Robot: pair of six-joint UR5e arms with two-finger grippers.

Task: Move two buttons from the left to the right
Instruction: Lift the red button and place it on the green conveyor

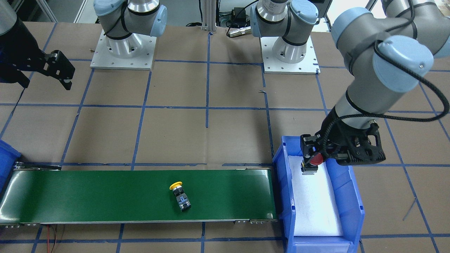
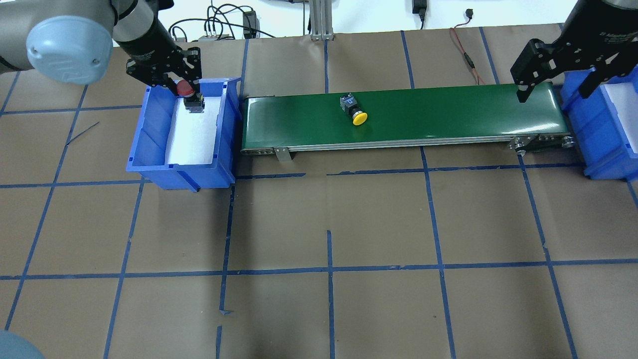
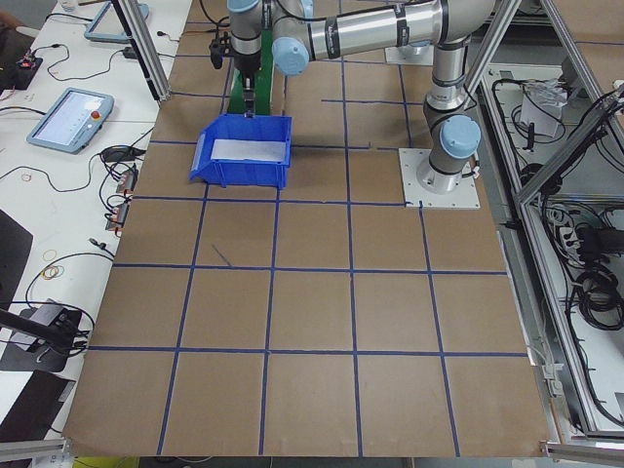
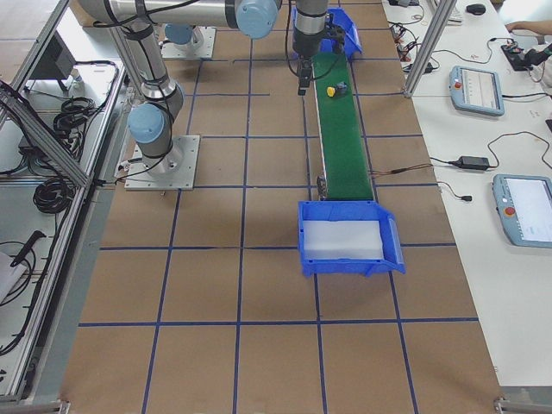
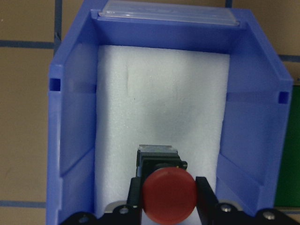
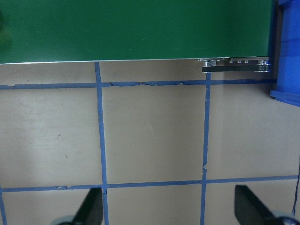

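The red-capped button (image 5: 168,194) is clamped between my left gripper's fingers (image 5: 205,197), its black body pointing down high above the white foam in the left blue bin (image 2: 149,129). That left gripper (image 2: 187,94) hangs over the bin's far end. Lying on its side mid-belt on the green conveyor (image 2: 448,112) is the yellow-capped button (image 2: 355,110). My right gripper (image 2: 553,92) hovers open over the table beside the conveyor's right end, nothing between its fingers (image 6: 91,211).
A second blue bin (image 2: 598,144) with a white foam liner stands at the conveyor's right end. Brown table surface with a blue tape grid (image 2: 329,269) stretches in front of the belt. Both arm bases (image 1: 123,52) sit behind it.
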